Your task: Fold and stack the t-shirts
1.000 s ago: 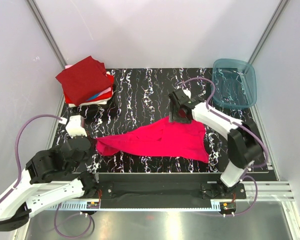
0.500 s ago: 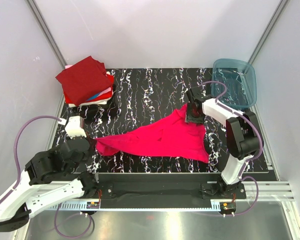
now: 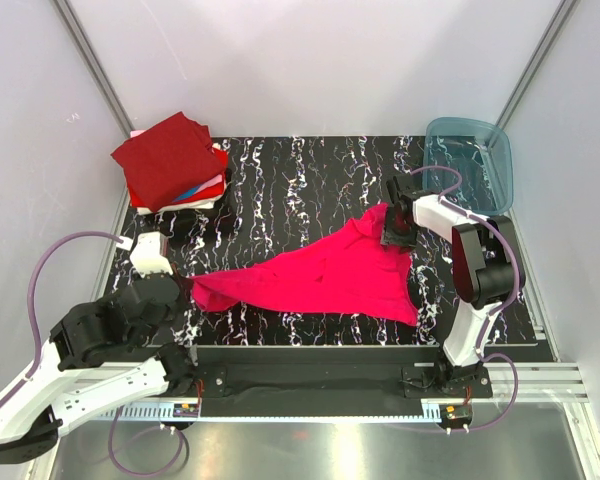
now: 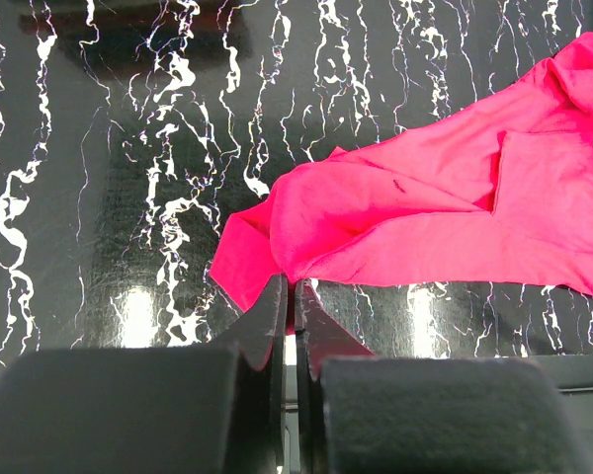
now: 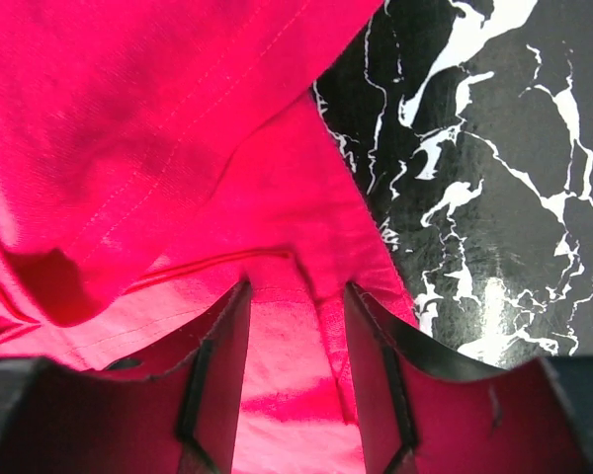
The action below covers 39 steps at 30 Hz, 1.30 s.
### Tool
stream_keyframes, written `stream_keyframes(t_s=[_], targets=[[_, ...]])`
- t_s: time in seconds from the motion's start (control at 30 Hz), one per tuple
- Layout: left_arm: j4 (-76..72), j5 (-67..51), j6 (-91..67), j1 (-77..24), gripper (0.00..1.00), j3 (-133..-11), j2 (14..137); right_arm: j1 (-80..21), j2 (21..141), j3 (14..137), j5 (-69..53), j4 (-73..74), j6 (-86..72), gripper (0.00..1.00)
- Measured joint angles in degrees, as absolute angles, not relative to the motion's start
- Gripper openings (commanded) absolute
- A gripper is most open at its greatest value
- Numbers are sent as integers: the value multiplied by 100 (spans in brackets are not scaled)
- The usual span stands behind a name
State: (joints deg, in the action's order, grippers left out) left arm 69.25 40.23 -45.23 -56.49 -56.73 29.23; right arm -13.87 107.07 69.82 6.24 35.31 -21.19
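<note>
Pinches left tip of shirt (image 3: 330,280) in tight-pressed left gripper (image 4: 290,294) — clamps far-right corner between right gripper (image 5: 296,291) fingers.

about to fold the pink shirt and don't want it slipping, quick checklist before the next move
1. left gripper pinching a corner of the pink shirt: ok
2. right gripper holding the far corner: cannot tell, fingers apart with cloth between them
3. shirt lying flat: not ok, twisted and creased
4. stack of folded shirts apart from both grippers: ok
5. bin apart from the shirt: ok
</note>
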Motion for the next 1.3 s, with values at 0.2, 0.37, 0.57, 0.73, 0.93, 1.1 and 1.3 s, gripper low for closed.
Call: stream_keyframes(t_s=[0.2,0.37,0.57,0.73,0.93,1.1,1.3], targets=[[6925,4023,-4523,-5649,0,-5673,2923,-1380,10722,6995,506,3500,-2069,47],[6925,4023,-4521,-5649,0,-5673,2943,-1376,10722,6995,438,3474,-2053,46],[6925,4021,-4521,-5649,0,-5673,2980,-1376,10720,6995,421,3474,-2053,46],[6923,4021,-4521,-5645,0,-5673,2980,-1374,10713,6993,353,3476,-2053,46],[6923,4018,-4521,-5627,0,-5673,2980,-1404,10652,6921,285,3472,-2056,48],[6923,4018,-4521,-5612,0,-5673,2982,-1516,10530,6849,294,3568,-2056,48],[6923,4018,-4521,-5590,0,-5673,2982,-1640,10294,6831,351,3730,-2058,49]])
